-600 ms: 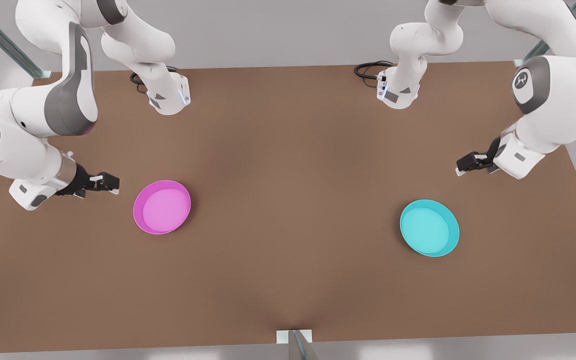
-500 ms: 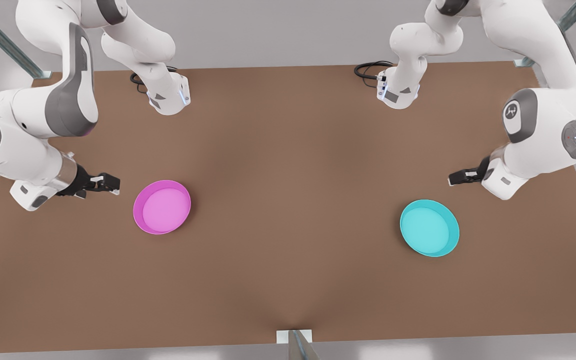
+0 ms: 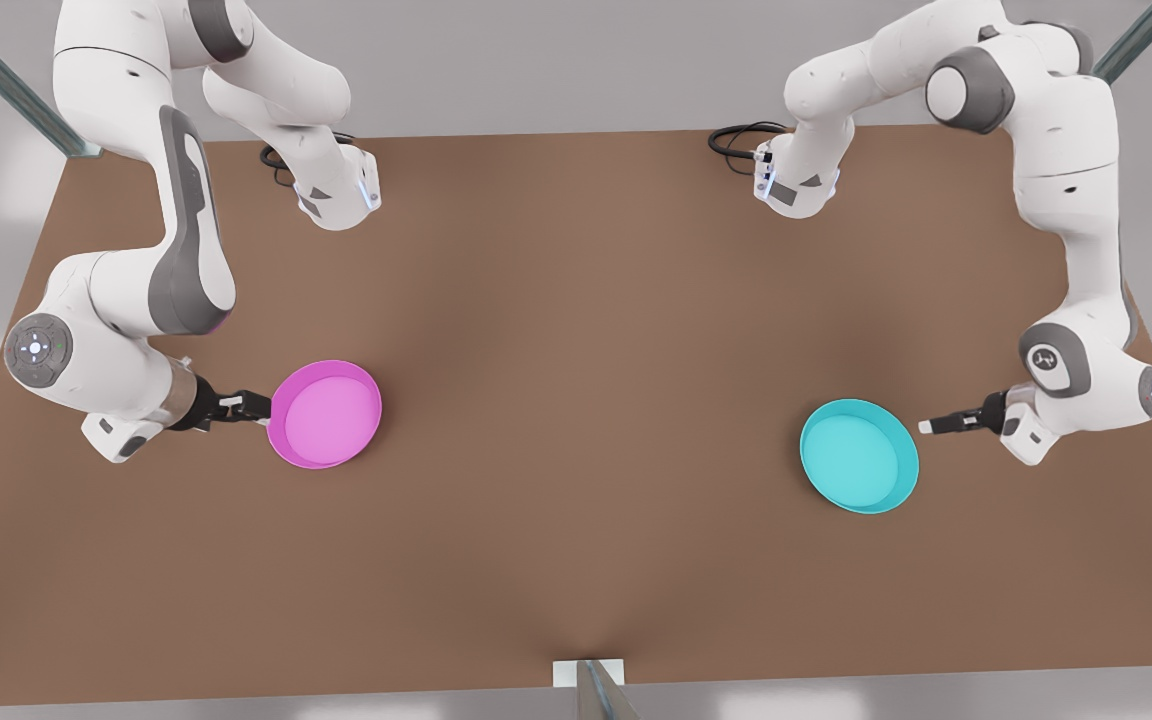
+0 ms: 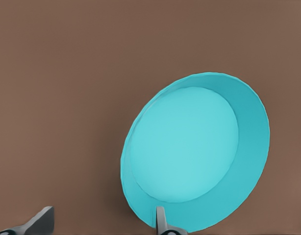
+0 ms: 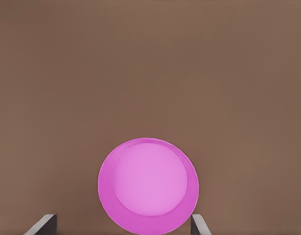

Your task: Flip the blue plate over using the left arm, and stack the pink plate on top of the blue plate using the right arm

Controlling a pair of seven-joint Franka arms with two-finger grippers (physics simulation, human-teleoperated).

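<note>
Blue plate [image 3: 859, 456] lies rim-up on the brown desk [image 3: 576, 400] toward the front view's right, well apart from the pink plate [image 3: 324, 414], which sits rim-up toward the front view's left. Both look like thin, rigid, smooth shells, probably light and a little slippery, so either could skate across the desk if nudged sideways instead of being pinched.

Left hand [image 3: 936, 425] hangs low just beside the blue plate's rim, apart from it; in the left wrist view its fingers [image 4: 161, 221] are spread, one of them over the near rim of the dish [image 4: 194, 152]. The low upright wall is the only real purchase: one finger inside, one outside, then a turn of the wrist to flip it.

Right hand [image 3: 254, 405] is right at the pink plate's edge, fingers [image 5: 199, 226] spread wide to either side of the dish [image 5: 148, 185]. Whether it touches the rim I cannot tell. A rim pinch suits there too.
</note>
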